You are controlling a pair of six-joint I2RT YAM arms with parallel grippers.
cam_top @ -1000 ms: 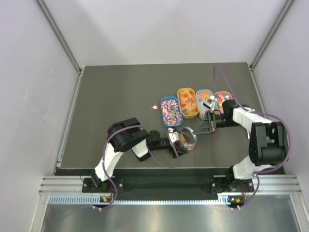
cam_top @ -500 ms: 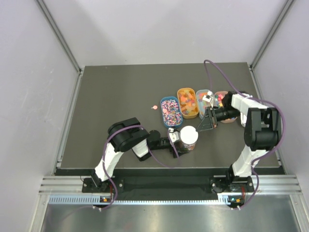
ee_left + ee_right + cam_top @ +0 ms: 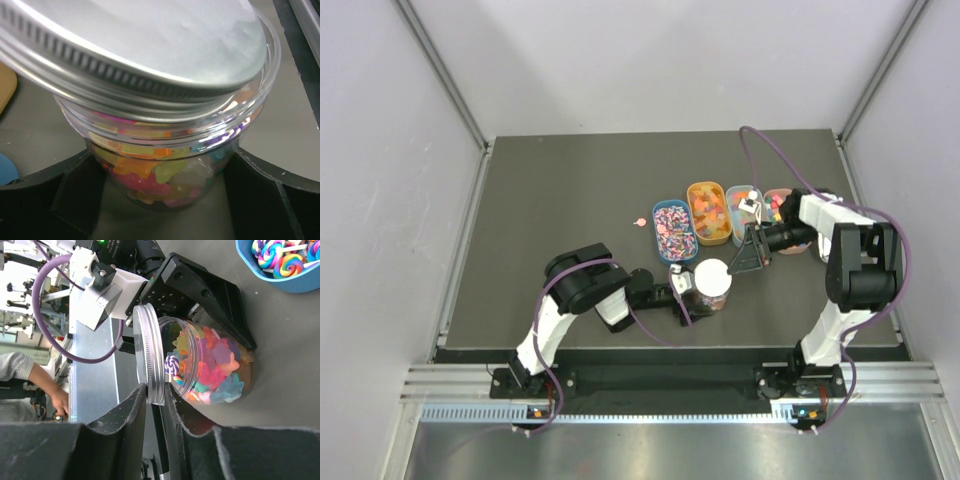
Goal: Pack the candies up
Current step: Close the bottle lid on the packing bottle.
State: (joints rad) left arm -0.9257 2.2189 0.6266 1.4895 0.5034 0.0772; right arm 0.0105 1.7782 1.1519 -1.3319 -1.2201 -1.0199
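Note:
A clear jar (image 3: 712, 295) full of candies (image 3: 216, 365) stands near the table's front middle. My left gripper (image 3: 704, 294) is shut on the jar's lower body, one finger on each side. In the left wrist view the candies (image 3: 160, 172) show through the glass between the fingers (image 3: 50, 200). A silver lid (image 3: 712, 274) lies on the jar's mouth, slightly askew (image 3: 150, 45). My right gripper (image 3: 730, 268) reaches in from the right. In the right wrist view its fingers (image 3: 131, 410) pinch the lid's rim (image 3: 150, 355) from above and below.
Several oval trays of candies stand in a row behind the jar: blue (image 3: 674, 230), orange (image 3: 708, 212), blue (image 3: 742, 205) and pink (image 3: 780, 205). One stray pink sweet (image 3: 639, 221) lies left of them. A blue tray of lollipops (image 3: 280, 265) shows beyond the jar.
The right arm swung the lid over from a tilted hold beside the jar and laid it on the jar's mouth. The left arm and the jar stayed still.

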